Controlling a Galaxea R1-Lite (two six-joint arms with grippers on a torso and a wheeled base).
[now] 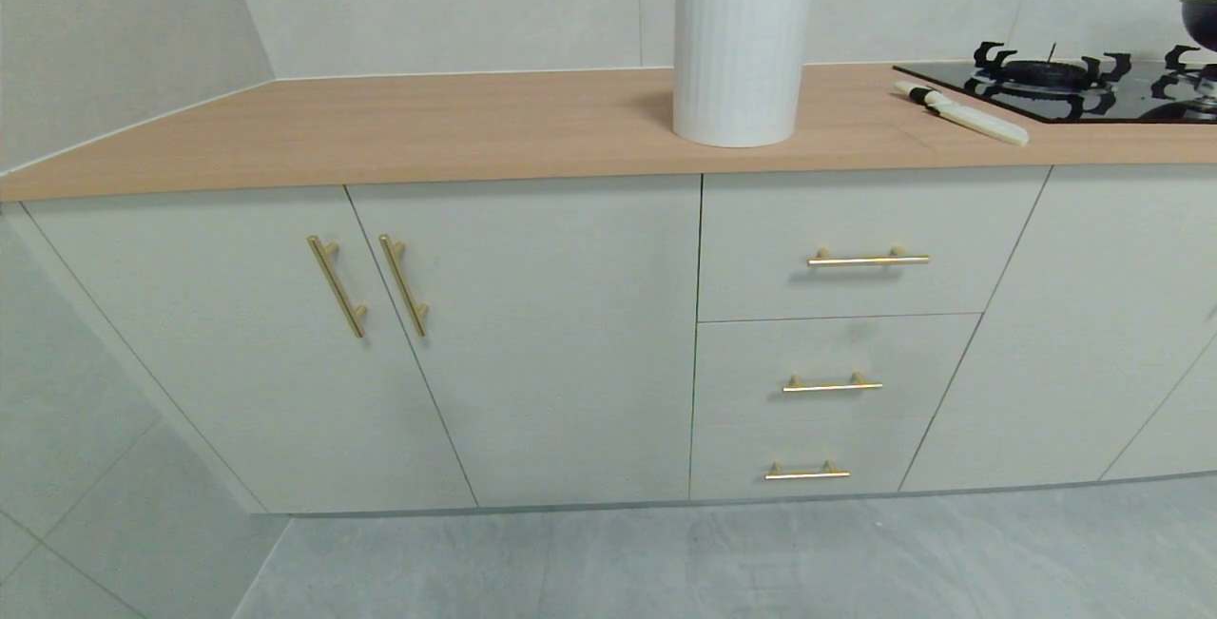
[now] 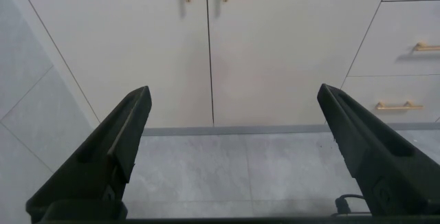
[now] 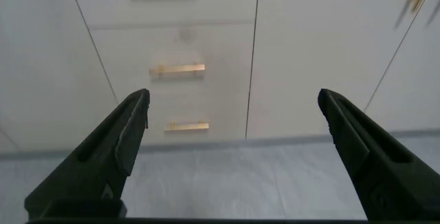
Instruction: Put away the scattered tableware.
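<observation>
container [image 1: 737,39], white and ribbed, stands on countertop [image 1: 428,125], knife [image 1: 962,113] lying near it.

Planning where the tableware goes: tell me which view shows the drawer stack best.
Head view: all three drawers appear whole, handles included. The right wrist view crops the top one; the left wrist view catches two drawer ends.

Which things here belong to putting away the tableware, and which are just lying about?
Job in hand: knife on the countertop; probably the white ribbed container and drawers.
Just there: gas hob; cupboard doors.
</observation>
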